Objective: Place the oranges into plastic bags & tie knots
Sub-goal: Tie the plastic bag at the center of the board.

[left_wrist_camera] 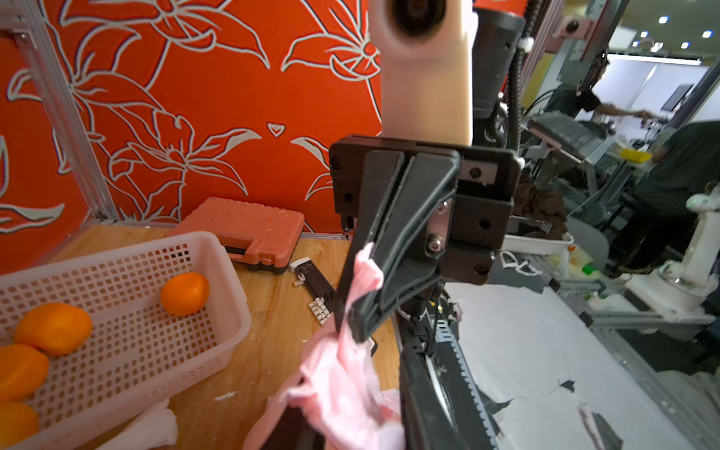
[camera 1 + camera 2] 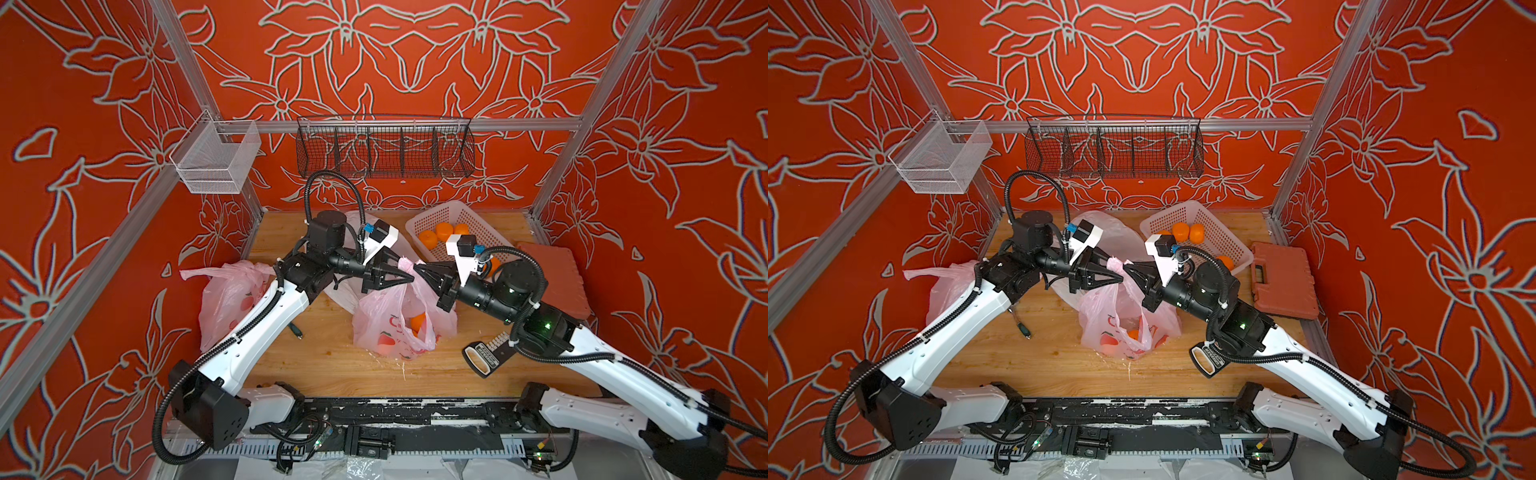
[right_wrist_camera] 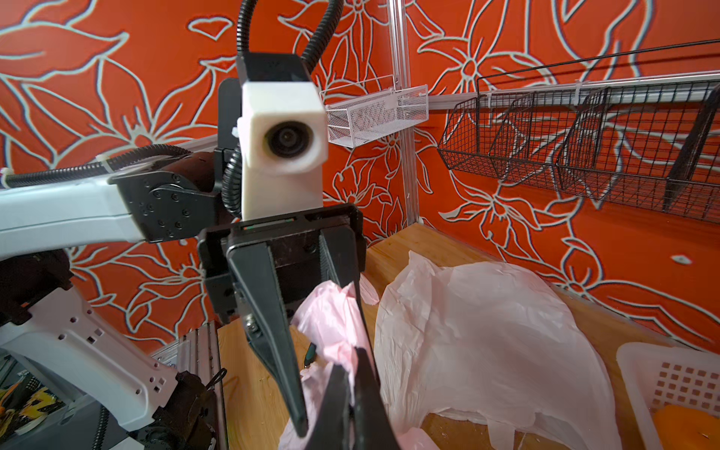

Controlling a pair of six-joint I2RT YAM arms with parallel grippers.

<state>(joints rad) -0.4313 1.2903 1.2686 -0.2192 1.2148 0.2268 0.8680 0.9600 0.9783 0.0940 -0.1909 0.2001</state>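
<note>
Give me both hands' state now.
Left hand: partly open, jaws around the twisted handle of the translucent pink peach-print plastic bag.
Right hand: closed on that same handle.

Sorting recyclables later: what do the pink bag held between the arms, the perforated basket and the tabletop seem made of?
Pink bag: thin plastic film, translucent and crinkled, an orange showing through. Basket: moulded plastic, pale, fairly matte, with square holes. Table: seemingly wood, with visible grain.
</note>
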